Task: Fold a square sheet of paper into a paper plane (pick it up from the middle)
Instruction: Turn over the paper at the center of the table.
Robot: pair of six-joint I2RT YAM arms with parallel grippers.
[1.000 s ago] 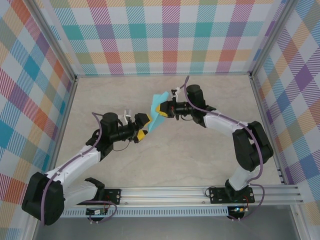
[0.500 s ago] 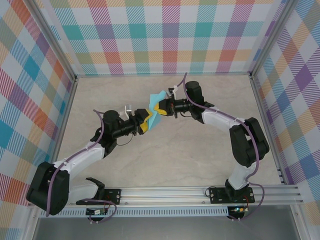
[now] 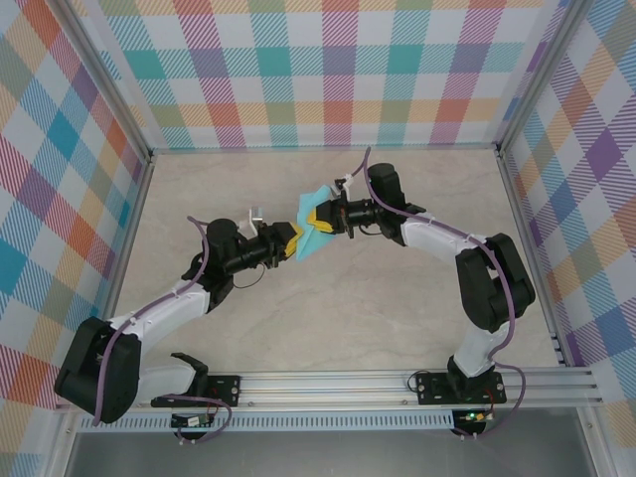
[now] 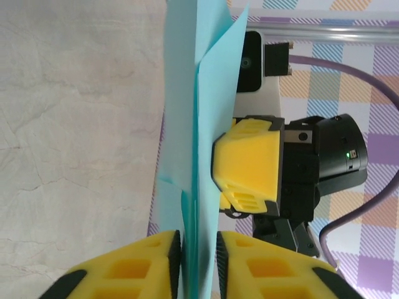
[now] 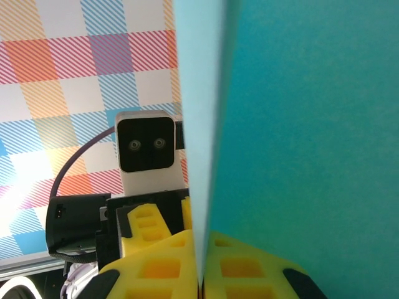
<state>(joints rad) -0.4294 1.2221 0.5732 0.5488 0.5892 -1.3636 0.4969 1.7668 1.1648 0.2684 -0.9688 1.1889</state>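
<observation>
The square sheet of paper [image 3: 320,195] is turquoise and folded into layers, held edge-up in the air above the table's middle. My right gripper [image 3: 314,219] comes from the right and is shut on it; in the right wrist view the paper [image 5: 299,124] rises from between its closed pads [image 5: 201,274]. My left gripper [image 3: 296,241] comes from the left. In the left wrist view its pads [image 4: 199,249] are closing around the paper's layers [image 4: 187,124], below the right gripper's yellow finger [image 4: 249,162]. Whether the fold has the paper plane's shape I cannot tell.
A beige marbled table [image 3: 328,318] lies under both arms, enclosed by checked walls [image 3: 338,70] on three sides. A metal rail [image 3: 397,383] with the arm bases runs along the near edge. The two grippers face each other almost nose to nose.
My left gripper moved right and up to the paper and its jaws, wide open before, are closing on the folded layers. The right gripper kept its grip and barely moved.
</observation>
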